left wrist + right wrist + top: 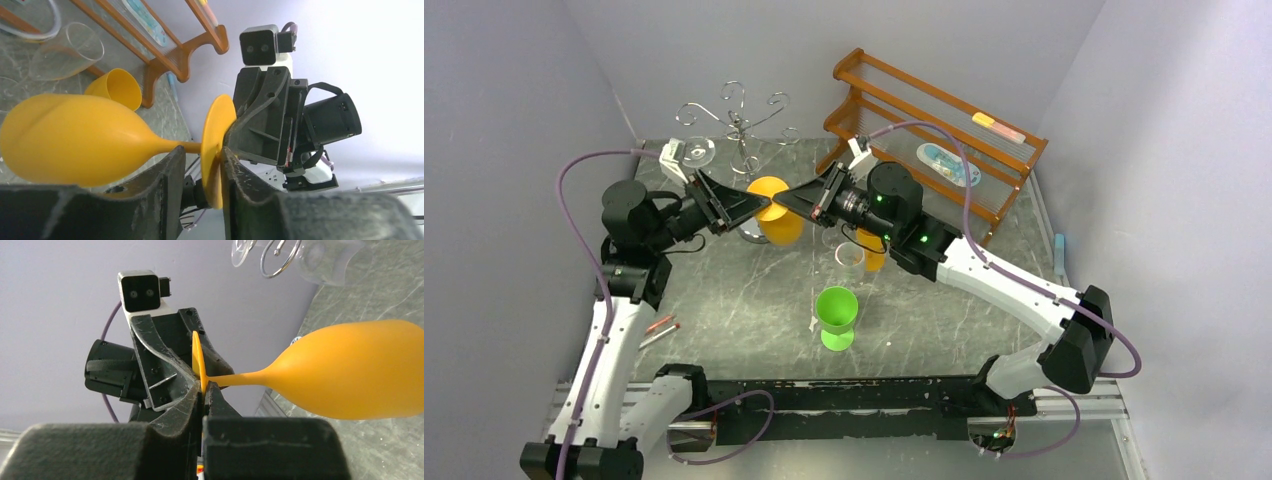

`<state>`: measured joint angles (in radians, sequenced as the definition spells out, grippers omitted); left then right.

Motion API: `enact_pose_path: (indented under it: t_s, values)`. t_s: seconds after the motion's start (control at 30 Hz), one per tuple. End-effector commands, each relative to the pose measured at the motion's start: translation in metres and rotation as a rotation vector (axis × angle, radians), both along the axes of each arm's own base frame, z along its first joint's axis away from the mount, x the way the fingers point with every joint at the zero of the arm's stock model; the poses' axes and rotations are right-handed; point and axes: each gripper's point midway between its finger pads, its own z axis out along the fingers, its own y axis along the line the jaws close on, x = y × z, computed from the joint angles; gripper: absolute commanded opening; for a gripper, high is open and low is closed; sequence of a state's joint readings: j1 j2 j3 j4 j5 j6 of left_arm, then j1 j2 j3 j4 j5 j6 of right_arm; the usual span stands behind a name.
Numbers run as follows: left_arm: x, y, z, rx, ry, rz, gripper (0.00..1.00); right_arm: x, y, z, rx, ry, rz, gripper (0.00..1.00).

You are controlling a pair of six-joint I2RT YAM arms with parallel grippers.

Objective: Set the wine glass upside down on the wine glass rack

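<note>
The orange wine glass [776, 215] hangs in the air upside down, bowl toward the table, in front of the silver wine glass rack [739, 125]. My right gripper [205, 386] is shut on the thin edge of the glass's foot. Opposite it, my left gripper [202, 150] straddles the same foot: one finger touches the disc, while the other stands a small gap away beside the stem. In the left wrist view the bowl [75, 140] fills the left side. The right wrist view shows the bowl [350, 370] at right and a rack scroll [275, 260] above.
A clear glass [696, 152] hangs on the rack's left arm. The brown wooden shelf [934, 130] stands at the back right. A green wine glass [836, 315] stands mid-table, with a small yellow cup [873, 250] and a clear glass [849, 255] behind it. Pens [661, 328] lie at left.
</note>
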<state>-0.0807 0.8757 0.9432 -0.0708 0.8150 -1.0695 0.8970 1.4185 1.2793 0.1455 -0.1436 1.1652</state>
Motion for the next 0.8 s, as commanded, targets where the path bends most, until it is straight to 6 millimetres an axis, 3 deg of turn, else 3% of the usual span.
enact_pose_path:
  t_s: [0.0, 0.1, 0.17, 0.2, 0.23, 0.27, 0.3, 0.4, 0.5, 0.77]
  values:
    - [0.006, -0.006, 0.021, 0.002, -0.052, 0.005, 0.25, 0.005, -0.002, 0.004, 0.010, -0.027, 0.000, 0.00]
    - [0.014, -0.004, 0.021, 0.002, -0.048, 0.035, 0.06, 0.008, -0.005, 0.001, 0.000, -0.021, -0.015, 0.00]
    - [0.019, -0.004, 0.024, -0.010, -0.054, 0.047, 0.05, 0.010, -0.009, -0.001, -0.006, -0.019, -0.034, 0.02]
    - [0.021, -0.004, 0.026, -0.019, -0.053, 0.047, 0.05, 0.012, -0.012, -0.001, -0.009, -0.019, -0.044, 0.09]
    - [0.023, -0.005, 0.026, -0.028, -0.042, 0.048, 0.05, 0.013, -0.014, 0.000, -0.012, -0.021, -0.053, 0.27]
    - [0.026, -0.005, 0.029, -0.038, -0.043, 0.050, 0.05, 0.015, -0.017, 0.001, -0.016, -0.025, -0.066, 0.37]
    - [0.029, -0.005, 0.032, -0.049, -0.044, 0.057, 0.05, 0.017, -0.021, 0.002, -0.019, -0.028, -0.083, 0.52]
    - [0.042, -0.002, 0.038, -0.065, -0.019, 0.103, 0.05, 0.022, -0.036, 0.008, -0.024, -0.049, -0.140, 0.72]
    - [0.054, 0.003, 0.040, -0.077, 0.028, 0.158, 0.05, 0.026, -0.052, 0.012, -0.032, -0.064, -0.200, 0.78]
    - [0.088, 0.008, 0.034, -0.129, 0.154, 0.263, 0.05, 0.026, -0.091, 0.017, -0.052, -0.079, -0.339, 0.79]
